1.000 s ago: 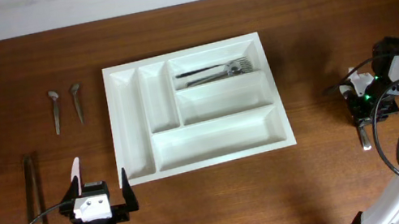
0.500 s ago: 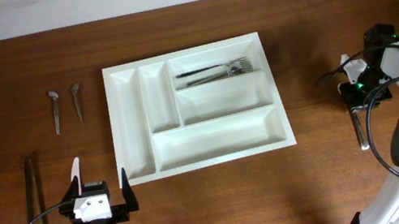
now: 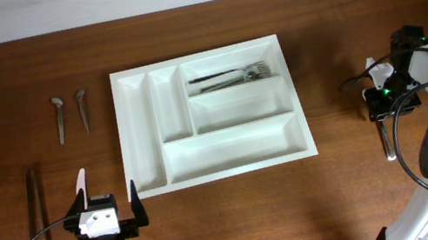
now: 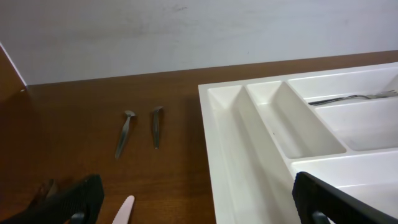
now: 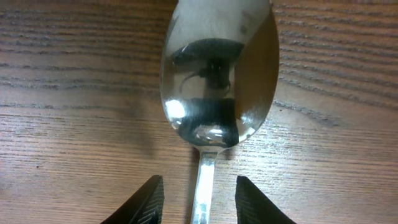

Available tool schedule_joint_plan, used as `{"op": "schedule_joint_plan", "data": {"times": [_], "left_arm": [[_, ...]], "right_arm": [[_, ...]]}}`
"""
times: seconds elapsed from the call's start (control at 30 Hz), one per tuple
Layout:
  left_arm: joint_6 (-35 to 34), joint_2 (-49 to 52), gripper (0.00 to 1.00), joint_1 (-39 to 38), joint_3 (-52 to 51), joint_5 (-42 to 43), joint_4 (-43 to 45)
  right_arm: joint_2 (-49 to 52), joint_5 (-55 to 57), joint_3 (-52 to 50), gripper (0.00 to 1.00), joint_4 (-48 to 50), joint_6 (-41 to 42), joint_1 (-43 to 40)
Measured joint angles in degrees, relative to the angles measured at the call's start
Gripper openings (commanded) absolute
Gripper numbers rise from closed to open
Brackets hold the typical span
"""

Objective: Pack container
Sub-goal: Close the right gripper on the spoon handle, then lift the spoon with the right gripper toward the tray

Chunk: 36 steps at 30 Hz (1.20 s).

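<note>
The container (image 3: 232, 148) is a large white cutlery tray in the middle of the table, also seen at the right of the left wrist view (image 4: 217, 137). Forks (image 3: 232, 74) lie in its top right compartment. A metal spoon (image 5: 217, 74) lies flat on the wood at the far right, its handle (image 3: 388, 142) pointing toward the front edge. My right gripper (image 5: 199, 182) is open, one jaw on each side of the spoon's handle with a gap on both sides. My left gripper (image 3: 107, 196) stands wide open by the tray's front left corner, nothing between its fingers.
Two small spoons (image 3: 60, 119) (image 3: 83, 109) lie left of the tray, also visible in the left wrist view (image 4: 124, 134). Two long dark utensils (image 3: 34, 213) lie side by side near the left edge. A wall runs along the back of the table.
The right gripper shifted slightly toward the back of the table, then its jaws parted from the spoon's handle. The left arm has not moved.
</note>
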Motion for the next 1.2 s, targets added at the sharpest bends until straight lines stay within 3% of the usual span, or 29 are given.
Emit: {"op": "schedule_joint_plan", "data": {"times": [1.0,1.2], "left_arm": [[0.0,0.0,0.99,0.0,0.0,0.0,0.0],[0.0,0.0,0.99,0.0,0.0,0.0,0.0]], "right_arm": [[2.0,0.0,0.0,0.38,0.3,0.0,0.0],[2.1,0.0,0.1,0.24,0.6,0.0,0.0]]}}
